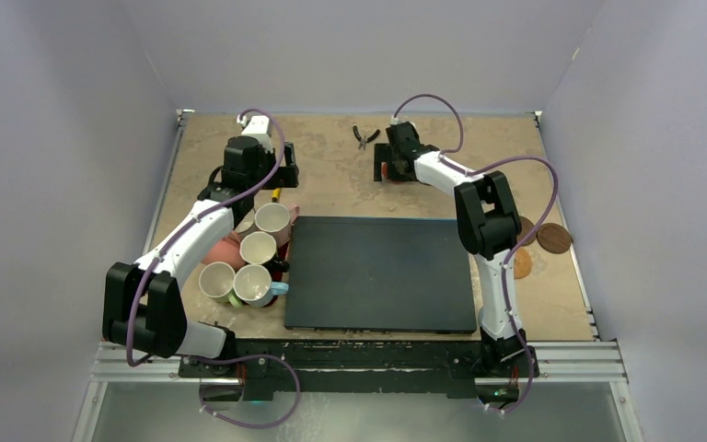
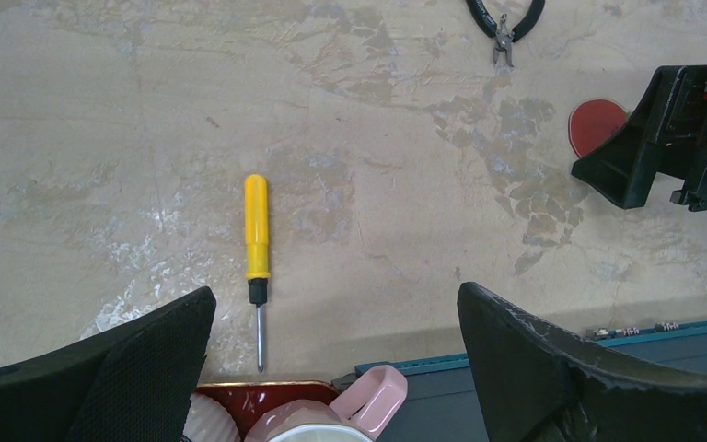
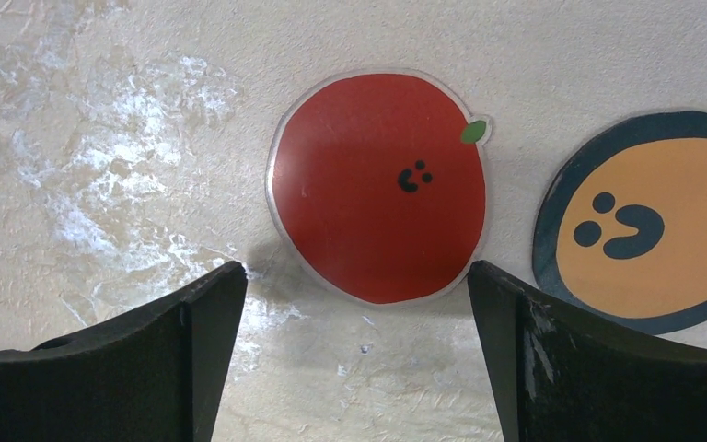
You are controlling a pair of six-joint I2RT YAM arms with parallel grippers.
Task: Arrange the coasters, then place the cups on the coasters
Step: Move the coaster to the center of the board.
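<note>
A red coaster (image 3: 379,184) with a small face lies flat on the table, just ahead of my right gripper (image 3: 354,276). That gripper is open, one finger to each side of the coaster's near edge, and holds nothing. To its right lies an orange coaster (image 3: 649,221) with black marks and a dark rim. More coasters, dark brown (image 1: 553,238) and brown wood (image 1: 522,263), lie at the table's right. The cups (image 1: 259,249) stand bunched at the left. My left gripper (image 2: 336,304) hangs open and empty above the table beyond a pink cup (image 2: 331,419).
A large black mat (image 1: 382,273) covers the table's middle. A yellow screwdriver (image 2: 256,249) lies beyond the cups, which stand on a red tray (image 2: 239,396). Black pliers (image 1: 364,136) lie at the far edge. Grey walls enclose the table on three sides.
</note>
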